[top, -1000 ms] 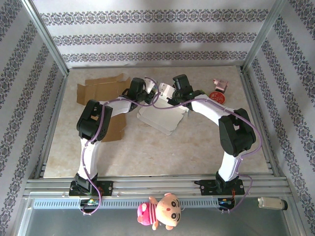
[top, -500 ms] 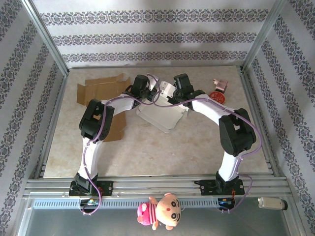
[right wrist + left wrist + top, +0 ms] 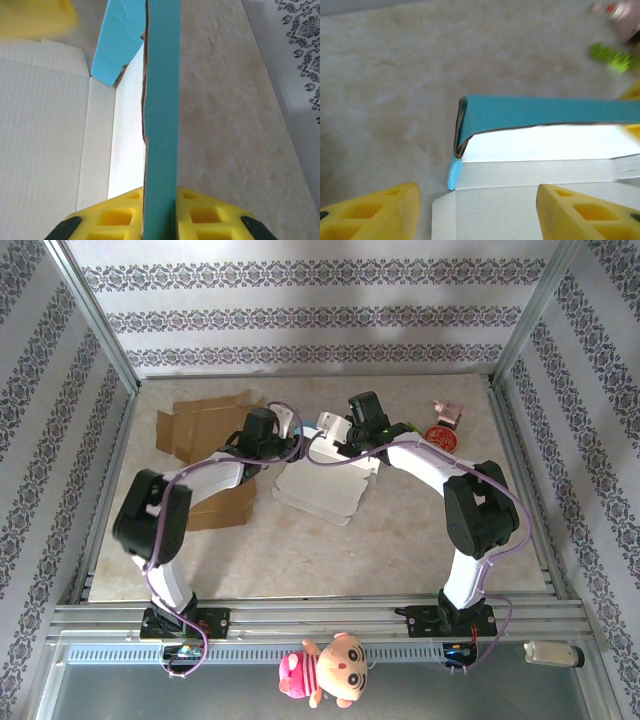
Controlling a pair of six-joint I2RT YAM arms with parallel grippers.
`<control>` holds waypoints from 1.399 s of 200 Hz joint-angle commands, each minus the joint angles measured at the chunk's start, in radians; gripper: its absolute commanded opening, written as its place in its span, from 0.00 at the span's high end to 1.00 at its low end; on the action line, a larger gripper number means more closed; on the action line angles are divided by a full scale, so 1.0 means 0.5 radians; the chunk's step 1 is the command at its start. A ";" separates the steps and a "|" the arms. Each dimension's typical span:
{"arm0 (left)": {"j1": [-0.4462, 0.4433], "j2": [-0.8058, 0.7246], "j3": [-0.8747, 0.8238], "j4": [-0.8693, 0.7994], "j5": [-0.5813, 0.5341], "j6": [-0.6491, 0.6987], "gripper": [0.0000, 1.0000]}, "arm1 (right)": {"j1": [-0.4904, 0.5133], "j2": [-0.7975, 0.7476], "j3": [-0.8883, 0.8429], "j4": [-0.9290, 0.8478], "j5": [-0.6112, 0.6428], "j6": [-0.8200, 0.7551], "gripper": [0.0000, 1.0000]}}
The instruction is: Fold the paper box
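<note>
Side wall up, corner flap next.

Toward the far middle of the marbled beige tabletop point(image 3: 300, 560) lies the half-opened white-and-teal paper box point(image 3: 318, 488), its white base flat on the surface. The right gripper point(image 3: 160, 202) pinches the upright teal side wall point(image 3: 161, 90) edge-on and holds it standing. The left gripper point(image 3: 477, 210) hovers just in front, its yellow fingers point(image 3: 385, 210) spread and gripping nothing. I'd say they're midway through raising the walls. Next, the free claw needs to catch the small teal corner flap point(image 3: 454, 172) and tuck it inward while the wall is held.
</note>
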 commanded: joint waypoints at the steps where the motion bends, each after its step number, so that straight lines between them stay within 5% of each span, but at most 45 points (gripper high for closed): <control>1: 0.061 -0.309 -0.120 -0.028 0.060 -0.450 0.36 | 0.020 0.069 0.099 -0.099 -0.093 -0.130 0.82; 46: 0.343 -0.376 0.006 -0.451 0.294 -0.995 0.29 | 0.099 0.094 0.076 0.034 -0.082 -0.463 0.79; 87: 0.386 0.043 0.496 -0.787 0.695 -0.965 0.27 | 0.128 0.062 -0.008 0.224 -0.060 -0.617 0.75; 120: 0.385 0.231 0.569 -0.635 0.941 -1.083 0.33 | 0.125 0.062 -0.012 0.204 -0.054 -0.629 0.75; 191: 0.388 0.097 0.340 -0.704 0.735 -1.117 0.35 | 0.128 0.101 0.001 0.208 -0.006 -0.654 0.75; 256: 0.388 0.208 0.310 -0.593 0.770 -1.175 0.58 | 0.131 0.103 -0.011 0.197 0.008 -0.663 0.75; 280: 0.390 0.240 0.324 -0.589 0.770 -1.184 0.65 | 0.136 0.102 -0.023 0.208 -0.002 -0.660 0.66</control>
